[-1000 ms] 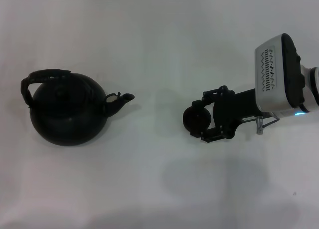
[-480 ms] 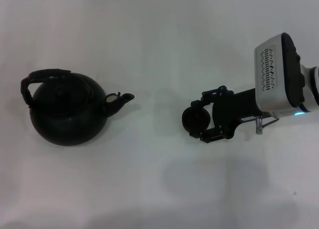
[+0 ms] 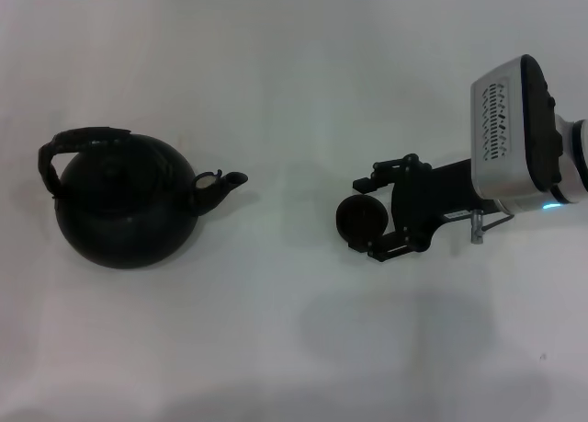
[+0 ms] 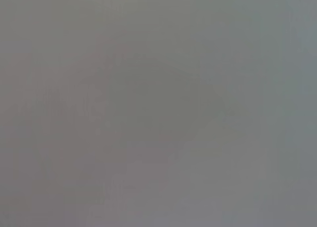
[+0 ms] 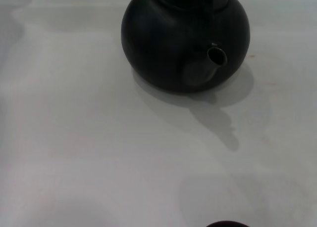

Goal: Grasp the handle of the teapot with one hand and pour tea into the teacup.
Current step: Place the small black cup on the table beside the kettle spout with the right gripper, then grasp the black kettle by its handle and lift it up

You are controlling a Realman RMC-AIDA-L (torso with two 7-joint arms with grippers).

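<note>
The black teapot [image 3: 124, 201] stands at the left of the white table, its spout [image 3: 223, 188] pointing right and its arched handle [image 3: 73, 146] over its far-left side. It also shows in the right wrist view [image 5: 163, 44]. The small black teacup [image 3: 361, 220] stands right of centre; only its rim [image 5: 227, 224] shows in the right wrist view. My right gripper [image 3: 366, 220] reaches in from the right, open, with one finger on each side of the teacup and a small gap to it. My left gripper is out of view.
The white table [image 3: 294, 91] stretches between teapot and teacup. The right arm's white wrist housing [image 3: 510, 137] hangs over the right side. The left wrist view shows only a plain grey surface.
The right gripper's far finger has spread away from the teacup, and the wrist has stayed in place. Teapot and teacup have stayed in place.
</note>
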